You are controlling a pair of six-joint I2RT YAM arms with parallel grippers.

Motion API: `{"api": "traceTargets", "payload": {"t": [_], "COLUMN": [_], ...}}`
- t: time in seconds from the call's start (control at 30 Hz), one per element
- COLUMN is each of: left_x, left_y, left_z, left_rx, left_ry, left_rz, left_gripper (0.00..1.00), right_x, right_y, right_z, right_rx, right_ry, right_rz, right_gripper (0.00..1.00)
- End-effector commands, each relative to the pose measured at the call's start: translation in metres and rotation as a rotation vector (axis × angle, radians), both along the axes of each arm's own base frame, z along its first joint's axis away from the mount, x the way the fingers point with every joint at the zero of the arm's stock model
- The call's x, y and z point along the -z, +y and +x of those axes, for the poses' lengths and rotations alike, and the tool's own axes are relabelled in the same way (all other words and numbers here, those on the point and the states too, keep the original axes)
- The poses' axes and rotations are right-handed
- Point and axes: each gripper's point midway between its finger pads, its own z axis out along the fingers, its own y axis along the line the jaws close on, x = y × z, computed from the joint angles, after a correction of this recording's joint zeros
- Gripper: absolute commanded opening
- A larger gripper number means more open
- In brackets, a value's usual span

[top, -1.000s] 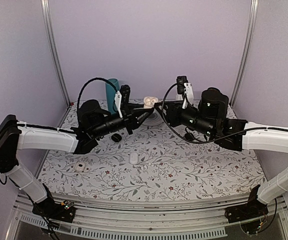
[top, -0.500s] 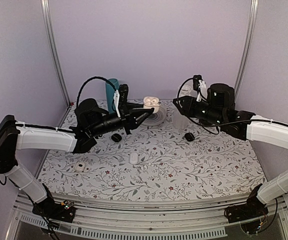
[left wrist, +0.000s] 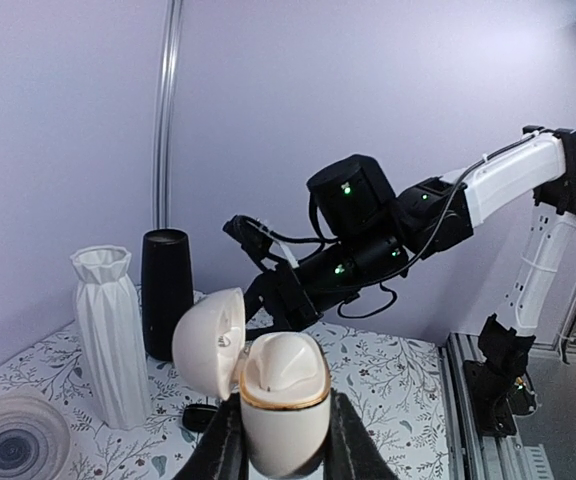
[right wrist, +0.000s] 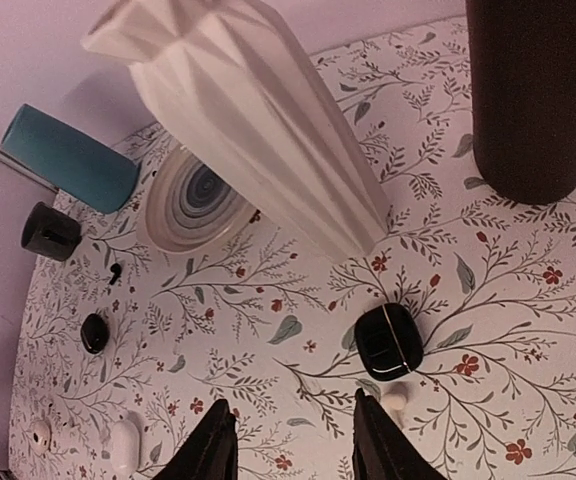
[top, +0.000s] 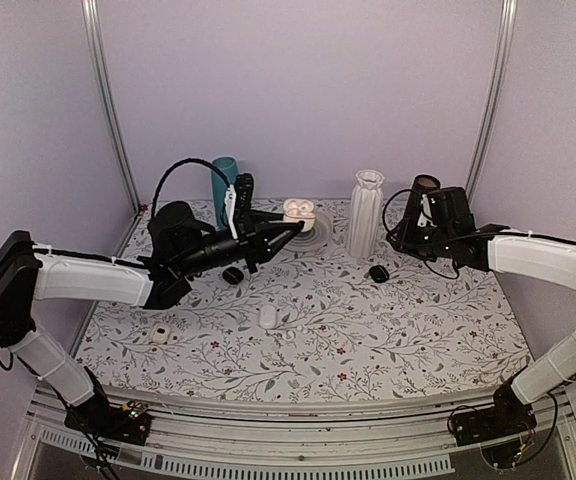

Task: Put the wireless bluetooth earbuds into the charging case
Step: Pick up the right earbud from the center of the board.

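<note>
- Left wrist view: the left tool (left wrist: pixel 283 420) is clamping narrowly on a white charging case (left wrist: pixel 280 385) with a gold rim, its lid (left wrist: pixel 208 340) hanging open to the left, raised above the desk (left wrist: pixel 398 380).
- Right wrist view: the right tool (right wrist: pixel 290 402) is hovering with its fingers moderately apart, gripping nothing.
- A white earbud (right wrist: pixel 395 398) is lying on the desk just beside a closed black case (right wrist: pixel 388 340), near the foot of the white vase (right wrist: pixel 258 110).
- A black earbud (right wrist: pixel 115 270) is lying near the dish (right wrist: pixel 200 200).
</note>
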Motion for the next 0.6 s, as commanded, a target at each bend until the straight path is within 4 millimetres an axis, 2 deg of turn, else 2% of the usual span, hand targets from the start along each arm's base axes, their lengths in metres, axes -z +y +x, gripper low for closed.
{"api": "traceTargets", "payload": {"t": [0.0,0.2,0.4,0.57], "left_x": [-0.018,-0.019,-0.019,-0.019], "left_y": [0.010,0.013,0.018,0.018], "left_z": [-0.003,-0.003,-0.003,-0.004], "left_rx": [0.005,0.002,-0.007,-0.006], "left_ry": [-0.054,-0.046,-0.043,-0.038], "left_rz": [-0.036,-0.031,-0.027,-0.022], "left_gripper": [0.00,0.00,0.00,0.00], "right_x": [0.052,0.101,0.128,0.144], "right_y": [-0.006,-0.002,0.001,0.001], "right_z": [-0.004,0.002,0.005,0.004], "right_rx": [-0.014,-0.045,-0.070,-0.088], "right_ry": [0.159,0.290,0.359,0.396], "right_rz": [-0.050,-0.138,-0.191,-0.216], "right_gripper": [0.40,0.40,0.40,0.39]}}
